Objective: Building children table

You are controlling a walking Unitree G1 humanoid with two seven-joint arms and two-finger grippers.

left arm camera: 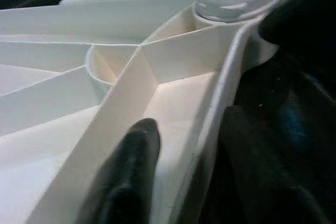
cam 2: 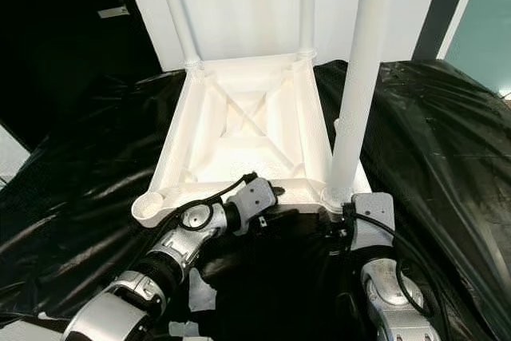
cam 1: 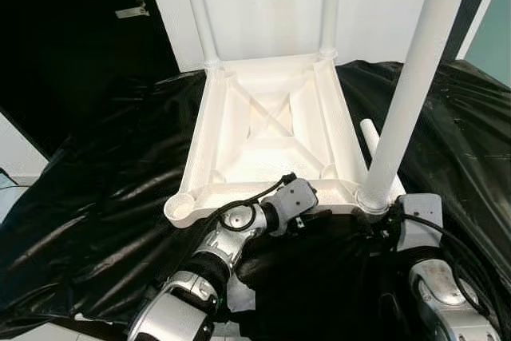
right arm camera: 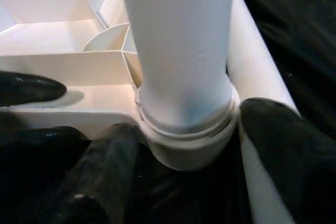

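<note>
- Lying upside down at frame centre on a black plastic sheet (cam 1: 96,197): white children's table top (cam 1: 271,129), ribbed underside facing up, diagonal braces crossing in the middle.
- Standing in three corner sockets: far-left leg (cam 1: 200,13), far-right leg (cam 1: 330,5), and near-right leg (cam 1: 411,85), all cut off by the top edge of the frame.
- Gaping empty at lower left of the top: fourth corner socket (cam 1: 181,207).
- Lying half hidden behind the near-right leg on the sheet: a loose white leg (cam 1: 372,137).
- Reaching in at lower centre: left gripper (left arm camera: 184,182), one of its fingers (left arm camera: 134,171) inside the near rim, the other outside on the dark side, straddling the rim wall; firm pinch or not, cannot tell.
- Sitting at lower right: right gripper (right arm camera: 178,182), fingers (right arm camera: 100,177) spread either side of the near-right socket collar, against or just beside it; grasp not clear.
- Partly blocked in both eye views by wrist housings: the fingertips themselves; made out better in the wrist views, close and blurred.
</note>
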